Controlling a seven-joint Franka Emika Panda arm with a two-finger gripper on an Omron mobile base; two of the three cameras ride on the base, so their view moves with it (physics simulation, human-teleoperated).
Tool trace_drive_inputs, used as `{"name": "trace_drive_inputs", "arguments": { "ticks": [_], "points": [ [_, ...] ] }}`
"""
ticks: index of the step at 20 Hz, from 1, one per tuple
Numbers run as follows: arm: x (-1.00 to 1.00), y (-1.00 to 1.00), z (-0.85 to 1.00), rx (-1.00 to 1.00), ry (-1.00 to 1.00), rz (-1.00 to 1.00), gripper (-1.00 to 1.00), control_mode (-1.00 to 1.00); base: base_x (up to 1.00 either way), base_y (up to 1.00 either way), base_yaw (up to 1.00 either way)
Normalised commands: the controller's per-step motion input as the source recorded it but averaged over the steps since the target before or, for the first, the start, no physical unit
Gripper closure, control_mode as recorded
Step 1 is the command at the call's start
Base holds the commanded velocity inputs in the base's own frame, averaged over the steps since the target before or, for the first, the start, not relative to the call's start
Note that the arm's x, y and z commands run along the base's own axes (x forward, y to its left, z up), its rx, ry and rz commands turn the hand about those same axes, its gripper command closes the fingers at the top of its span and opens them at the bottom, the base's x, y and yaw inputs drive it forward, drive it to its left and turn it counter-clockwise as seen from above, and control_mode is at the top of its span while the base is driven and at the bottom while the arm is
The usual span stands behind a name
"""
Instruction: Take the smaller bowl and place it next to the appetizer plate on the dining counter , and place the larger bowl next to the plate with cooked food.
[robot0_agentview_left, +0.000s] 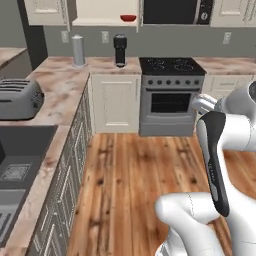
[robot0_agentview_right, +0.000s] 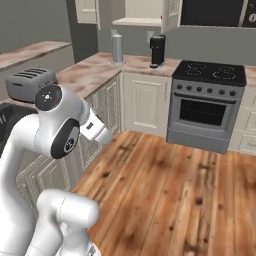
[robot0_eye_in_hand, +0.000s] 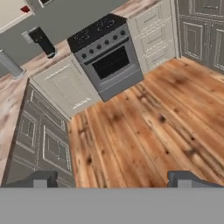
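Red-orange smaller bowl (robot0_agentview_left: 128, 18) sits on the open upper cabinet shelf (robot0_agentview_left: 105, 21), above the counter (robot0_agentview_left: 100, 65) left of the stove (robot0_agentview_left: 171, 95). End effector (robot0_eye_in_hand: 113, 178) holds nothing, fingers spread wide. Bowl lies far ahead, high and left; reaching it likely requires closing in first.

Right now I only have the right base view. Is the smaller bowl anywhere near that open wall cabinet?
Observer: Yes. In the left base view the smaller bowl sits inside the open cabinet, just left of the microwave.
Operator: End effector state?
Observer: In the hand view the end effector is open, with its fingertips wide apart and nothing between them. It looks over the wooden floor toward the stove.
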Motion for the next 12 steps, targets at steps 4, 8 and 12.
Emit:
{"name": "trace_drive_inputs", "arguments": {
  "ticks": [4,8,12],
  "points": [
    [0.0,0.0,0.0,0.0,0.0,0.0,-1.0,1.0,1.0,0.06,0.0],
    [0.0,0.0,0.0,0.0,0.0,0.0,-1.0,1.0,1.0,0.15,0.0],
    [0.0,0.0,0.0,0.0,0.0,0.0,-1.0,1.0,1.0,0.28,0.0]
  ]
}}
